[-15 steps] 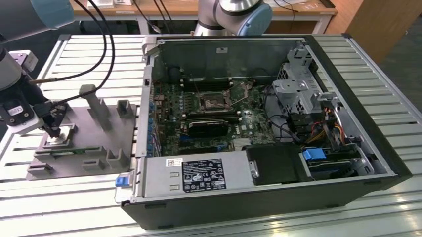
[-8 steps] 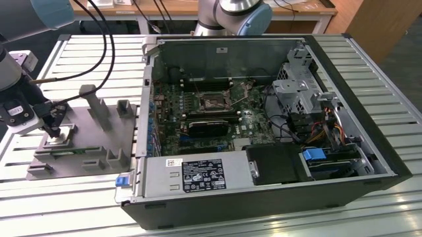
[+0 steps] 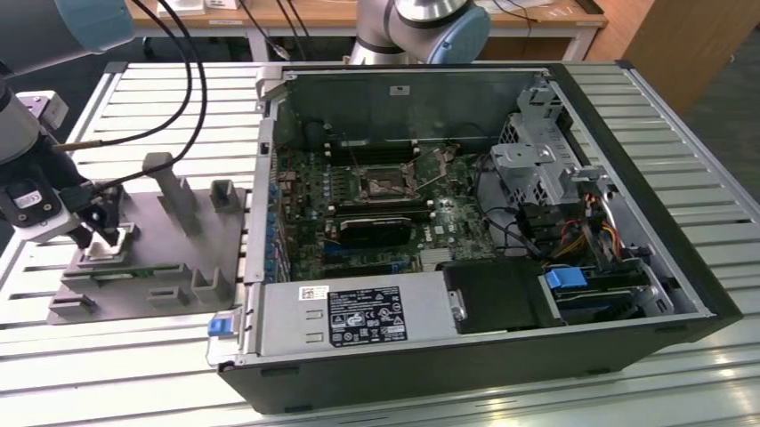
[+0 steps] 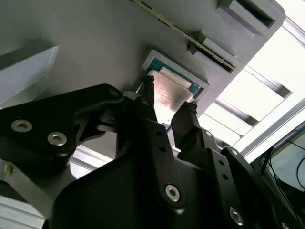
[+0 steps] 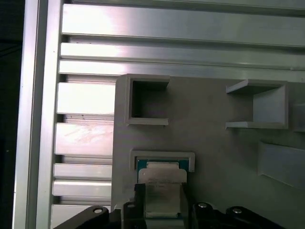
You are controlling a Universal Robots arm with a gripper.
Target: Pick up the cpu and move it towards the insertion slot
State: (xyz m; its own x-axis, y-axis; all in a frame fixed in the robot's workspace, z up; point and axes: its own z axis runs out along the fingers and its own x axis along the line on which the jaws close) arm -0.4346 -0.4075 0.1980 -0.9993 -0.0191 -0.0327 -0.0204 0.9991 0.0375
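Note:
The cpu (image 4: 167,91), a small silver-topped chip with a green edge, lies in a pale nest on the grey fixture plate (image 3: 142,298) at the exterior view's left. My gripper (image 4: 169,94) is down over it, its two dark fingers just above opposite edges of the chip. In the first wrist view the cpu (image 5: 161,180) sits beneath the fingertips of the gripper (image 5: 161,192). The exterior view places the gripper (image 3: 102,234) low over the plate. The insertion slot (image 3: 386,184), a shiny square frame with a dark centre, is on the motherboard inside the open computer case.
The open case (image 3: 475,222) holds a black heatsink (image 3: 374,229), cables, a drive cage and a power supply (image 3: 356,316). Grey fixture blocks (image 3: 176,191) stand upright on the plate. A case wall (image 3: 255,222) rises between plate and motherboard. The table is slatted aluminium.

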